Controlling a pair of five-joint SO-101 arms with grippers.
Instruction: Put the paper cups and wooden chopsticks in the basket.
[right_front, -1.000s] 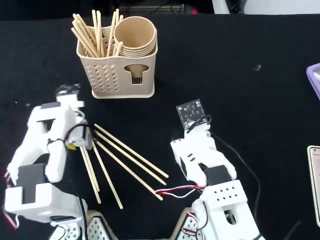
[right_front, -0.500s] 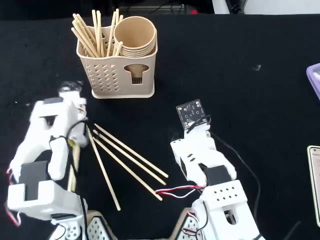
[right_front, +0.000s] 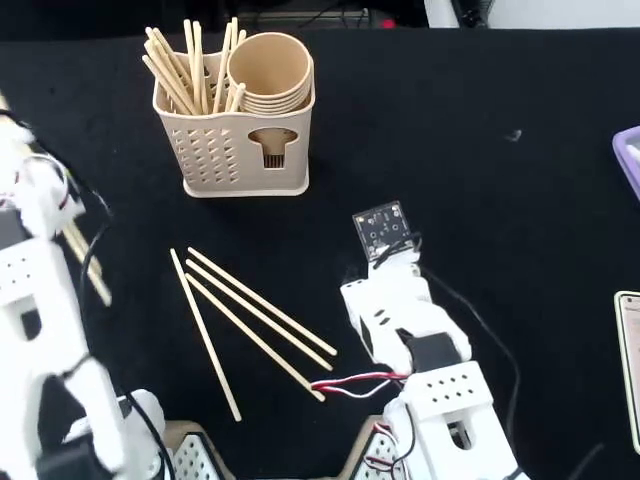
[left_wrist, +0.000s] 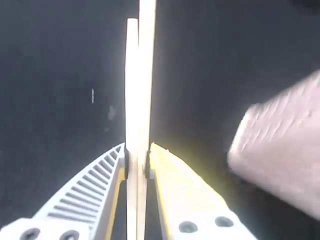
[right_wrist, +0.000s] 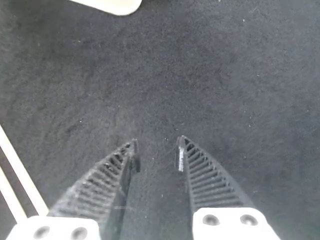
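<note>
The beige basket (right_front: 235, 150) stands at the back left and holds stacked paper cups (right_front: 270, 72) and several wooden chopsticks (right_front: 185, 70). Several more loose chopsticks (right_front: 255, 315) lie fanned out on the black table in front of it. My left arm (right_front: 30, 270) is raised at the far left edge. Its gripper (left_wrist: 137, 155) is shut on two chopsticks (left_wrist: 139, 75), which show as a pale stick (right_front: 85, 265) below the arm. My right gripper (right_wrist: 156, 155) stands open over bare black cloth, right of the loose chopsticks (right_wrist: 15, 175).
A purple object (right_front: 630, 155) and a flat white item (right_front: 630, 360) sit at the right edge. The right arm (right_front: 400, 310) stands at the front middle with a red and white cable (right_front: 350, 382) near the chopstick tips. A blurred pale shape (left_wrist: 280, 160) lies beside the left gripper.
My left arm has lifted and swung to the far left with two chopsticks taken from the pile. The right arm has stayed still.
</note>
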